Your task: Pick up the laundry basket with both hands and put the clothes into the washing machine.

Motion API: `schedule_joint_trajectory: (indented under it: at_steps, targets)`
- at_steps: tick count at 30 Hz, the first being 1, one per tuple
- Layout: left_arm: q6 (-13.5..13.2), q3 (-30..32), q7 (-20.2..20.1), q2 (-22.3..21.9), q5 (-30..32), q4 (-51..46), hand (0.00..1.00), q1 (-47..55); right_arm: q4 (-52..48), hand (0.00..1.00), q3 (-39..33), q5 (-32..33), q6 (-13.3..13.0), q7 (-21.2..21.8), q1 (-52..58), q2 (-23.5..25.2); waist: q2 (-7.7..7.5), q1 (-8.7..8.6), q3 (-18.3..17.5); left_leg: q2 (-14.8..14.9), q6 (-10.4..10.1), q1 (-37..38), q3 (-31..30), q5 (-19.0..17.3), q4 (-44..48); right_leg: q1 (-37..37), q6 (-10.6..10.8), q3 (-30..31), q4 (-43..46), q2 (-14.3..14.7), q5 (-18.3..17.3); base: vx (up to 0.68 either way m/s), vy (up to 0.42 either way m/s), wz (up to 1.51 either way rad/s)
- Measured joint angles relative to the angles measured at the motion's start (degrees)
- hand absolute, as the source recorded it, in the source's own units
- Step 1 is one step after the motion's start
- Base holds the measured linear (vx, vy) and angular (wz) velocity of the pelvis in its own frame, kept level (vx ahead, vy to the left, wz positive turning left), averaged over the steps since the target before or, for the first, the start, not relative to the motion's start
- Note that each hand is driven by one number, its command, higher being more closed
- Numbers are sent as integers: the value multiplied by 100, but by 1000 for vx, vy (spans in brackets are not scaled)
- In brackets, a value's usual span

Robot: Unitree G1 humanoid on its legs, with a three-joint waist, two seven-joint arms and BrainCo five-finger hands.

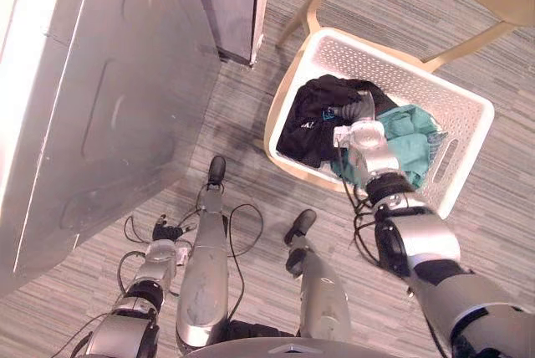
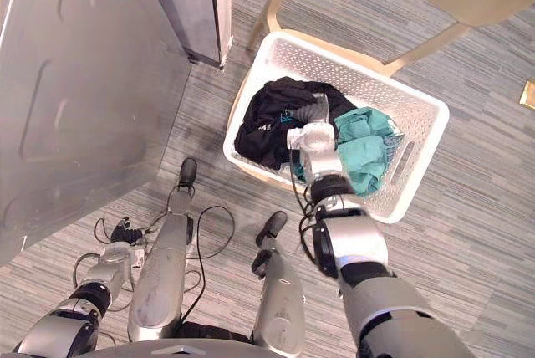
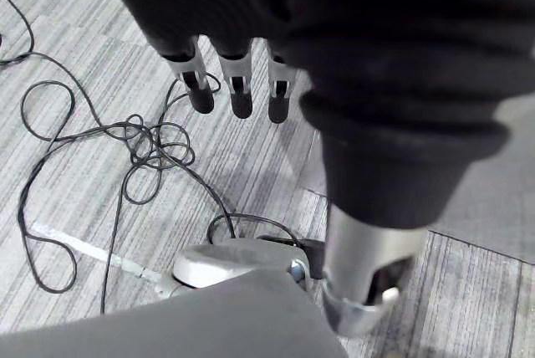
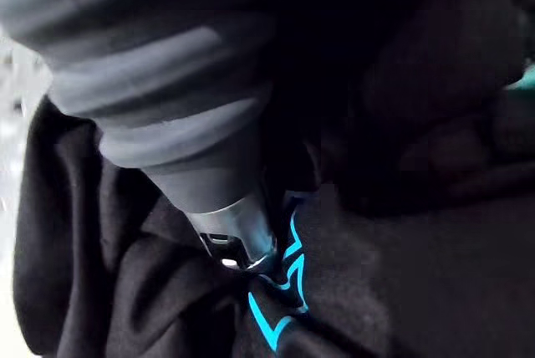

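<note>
Contact is at the right hand (image 1: 359, 124), which reaches down into the crumpled black garment with a bright blue mark (image 1: 305, 124); in the right wrist view the hand is sunk in the dark cloth, so I cannot tell whether it has closed on it. Just beside the black piece lies a bunched teal cloth garment (image 1: 411, 136), and both lie in the white perforated plastic laundry basket (image 1: 393, 69), which stands on the seat of the pale beige chair, by the grey striped carpet floor (image 1: 501, 207). Well apart, the left hand (image 1: 165, 231) hangs low near the floor, relaxed and holding nothing. The tall grey metal-sided appliance (image 1: 109, 82) on the robot's left is, I judge, the washing machine. The step looks like taking hold of the black garment: gather a full bunch rather than a fold, lift straight clear of the basket's rim, and watch that the teal piece does not trail along
</note>
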Motion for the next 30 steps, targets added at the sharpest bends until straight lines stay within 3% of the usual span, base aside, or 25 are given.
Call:
schedule_joint_trajectory:
  at_steps: [3, 7, 13, 20, 25, 30]
  targets:
    - [-2, 126, 118, -70, -40, -14, 0, 8, -301, 100, -357, 906, -318, -314, 396, 369, 2, -59, -1, -60, 10, 137, 19, 3, -33, 33, 42, 20, 192, -103, -122, 8, 6, 4]
    - [4, 127, 116, -195, -81, -210, 0, 103, -561, 100, -408, 2021, -624, -382, 947, 728, 12, -137, -16, -158, 23, 525, 33, 116, -339, 200, 82, 10, 415, -250, -300, 17, -5, 10]
    - [18, 16, 66, -402, -87, -460, 0, 238, -949, 100, -388, 2913, -761, -350, 1409, 1016, 28, -240, -22, -220, 11, 942, 149, 218, -596, 402, 131, 68, 553, -371, -410, 13, -16, -2]
    - [30, -290, -75, -480, -88, -1416, 0, 749, -2731, 100, 75, 3069, -753, -249, 2348, 1280, 144, -427, -86, -309, -22, 1544, 351, 177, -668, 719, 169, 310, 761, -513, -540, -20, -19, -10]
    - [31, -458, -161, -560, -100, -2139, 0, 1239, -3570, 100, 233, 3065, -756, -119, 3158, 1365, 384, -617, -834, -356, -41, 1956, 395, 143, -907, 1019, 216, 318, 666, -557, -603, -13, -15, -4]
    - [29, -448, -159, -560, -100, -2838, 0, 1464, -4284, 100, 384, 2983, -733, 26, 3557, 1360, 449, -766, -1386, -315, -48, 2285, 477, 64, -906, 1475, 245, 303, 305, -473, -498, 41, -32, -7]
